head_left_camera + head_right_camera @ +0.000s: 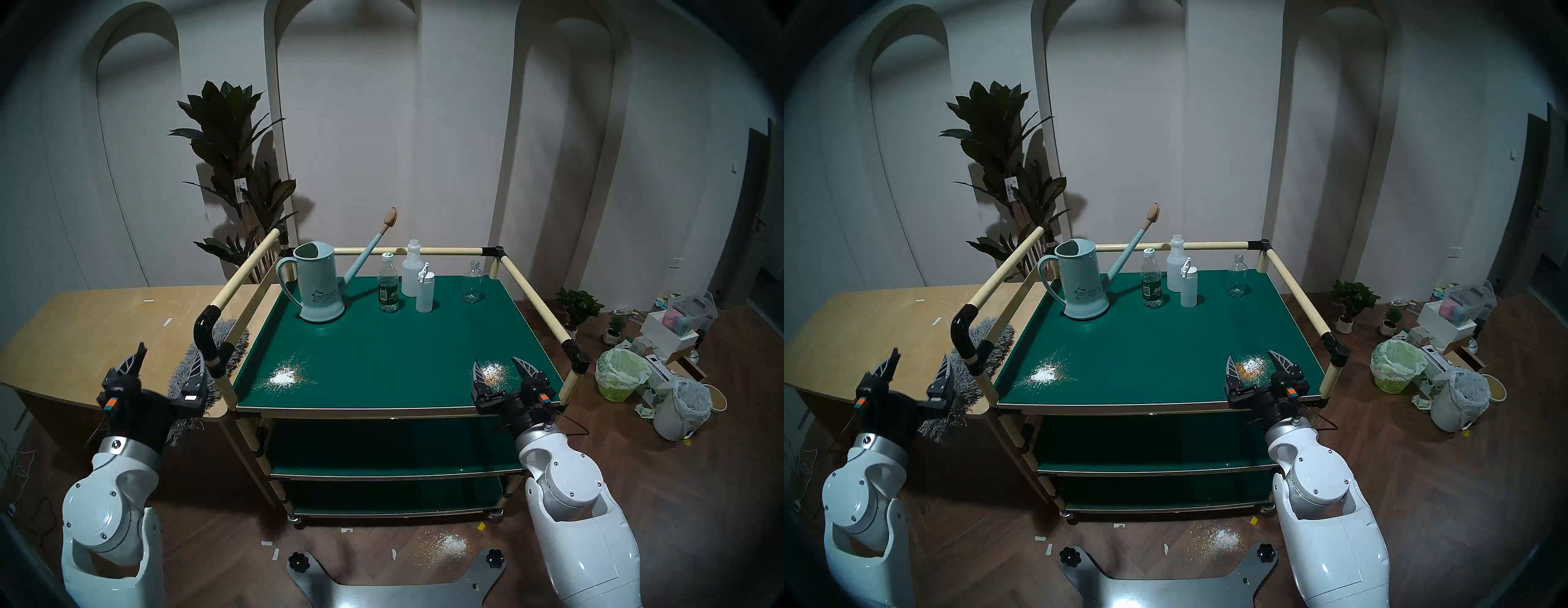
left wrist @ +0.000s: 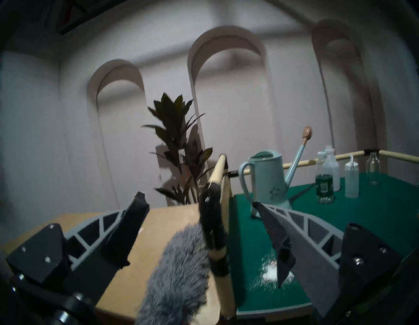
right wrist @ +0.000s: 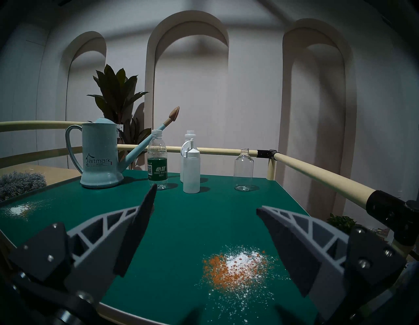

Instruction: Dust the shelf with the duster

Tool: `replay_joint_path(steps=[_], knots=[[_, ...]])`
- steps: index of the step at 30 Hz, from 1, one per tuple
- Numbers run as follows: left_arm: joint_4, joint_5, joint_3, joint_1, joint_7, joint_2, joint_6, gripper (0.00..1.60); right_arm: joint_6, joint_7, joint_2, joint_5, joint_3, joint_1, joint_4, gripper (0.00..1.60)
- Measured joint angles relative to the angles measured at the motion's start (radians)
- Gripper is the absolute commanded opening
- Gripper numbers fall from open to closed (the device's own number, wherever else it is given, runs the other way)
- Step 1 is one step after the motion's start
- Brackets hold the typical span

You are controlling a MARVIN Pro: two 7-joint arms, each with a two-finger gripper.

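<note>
Beside shelf point(image 1: 382, 352), duster point(image 1: 193, 382) lying on table point(image 1: 85, 322); left gripper point(image 1: 167, 365) spread wide above, empty. Right gripper point(image 3: 205, 208) wide too. Orange within powder point(image 3: 235, 267) plain only from right wrist.

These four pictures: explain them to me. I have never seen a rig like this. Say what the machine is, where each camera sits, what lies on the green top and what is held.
It is a robot with two white arms, each ending in a two-fingered end effector. The two wide pictures come from cameras on its head, looking down; the other two from cameras on each wrist, so the fingers frame the bottom corners. The left end effector and the right end effector are both open and hold nothing. On the green shelf stand a watering can, a water bottle, two white bottles and a clear bottle, with two powder spills near the front. The grey duster lies on the wooden table beside the cart.
</note>
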Motion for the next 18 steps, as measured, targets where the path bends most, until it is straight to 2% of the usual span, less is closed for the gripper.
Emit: replay_joint_path(steps=[3, 8, 13, 18], knots=[[0.039, -0.046, -0.047, 0.030, -0.016, -0.007, 0.015, 1.60, -0.001, 0.002, -0.001, 0.006, 0.004, 0.002, -0.001, 1.60], [0.130, -0.170, -0.137, 0.050, -0.085, 0.001, 0.041, 1.60, -0.005, 0.006, -0.005, 0.019, 0.014, 0.005, -0.002, 1.60], [0.216, -0.280, -0.202, 0.021, -0.170, 0.044, 0.063, 1.60, -0.010, 0.010, -0.009, 0.028, 0.019, 0.005, -0.002, 1.60], [0.283, -0.337, -0.215, -0.032, -0.256, 0.095, 0.081, 1.60, -0.014, 0.014, -0.012, 0.035, 0.022, 0.004, -0.002, 1.60]])
